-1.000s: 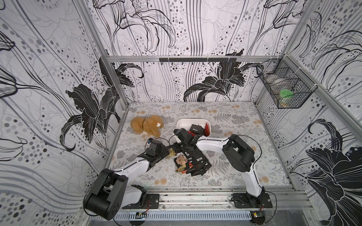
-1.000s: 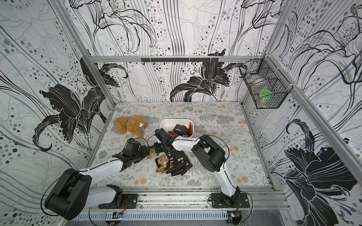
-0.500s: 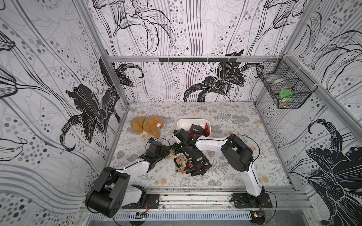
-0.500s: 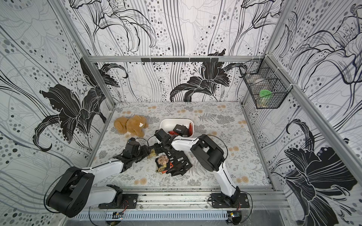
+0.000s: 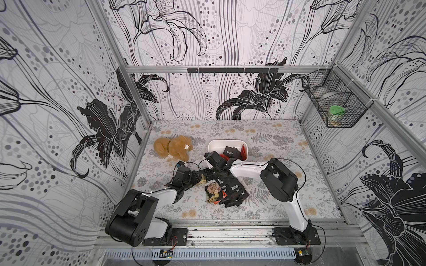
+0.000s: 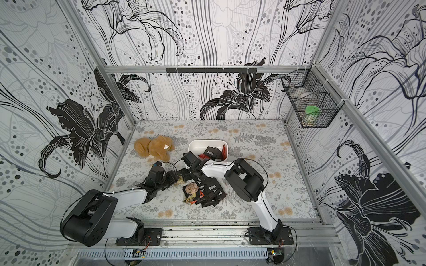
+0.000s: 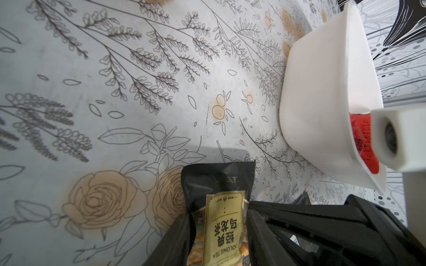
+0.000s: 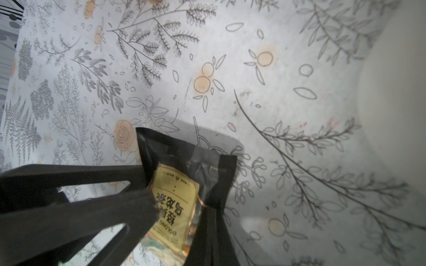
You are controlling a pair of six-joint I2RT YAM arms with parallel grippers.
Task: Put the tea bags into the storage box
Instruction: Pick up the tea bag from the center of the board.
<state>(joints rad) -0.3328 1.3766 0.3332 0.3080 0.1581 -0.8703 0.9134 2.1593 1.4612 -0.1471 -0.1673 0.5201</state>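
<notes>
A black tea bag [image 7: 221, 207] with a yellow label hangs just above the mat between both arms, left of the storage box [image 5: 216, 145], a white tub. My left gripper [image 7: 217, 214] is shut on it, one finger against each side edge. My right gripper [image 8: 208, 216] is shut on the same bag's [image 8: 184, 184] edge. In both top views the two grippers [image 5: 198, 178] [image 5: 210, 173] meet there. A pile of tea bags [image 5: 230, 191] [image 6: 207, 192] lies on the mat in front. Black and red tea bags [image 5: 231, 152] lie in the storage box [image 6: 202, 144].
A brown plush toy [image 5: 171, 149] lies left of the storage box. A black wire basket [image 5: 334, 108] with a green-lidded jar hangs on the right wall. The box's white wall [image 7: 322, 92] stands close to the left gripper, and the right arm's white camera housing [image 7: 396, 138] hangs over its rim.
My left gripper's jaws have drawn in against the tea bag. The right gripper has stayed shut on it. My left arm's elbow has shifted; the right arm has hardly moved.
</notes>
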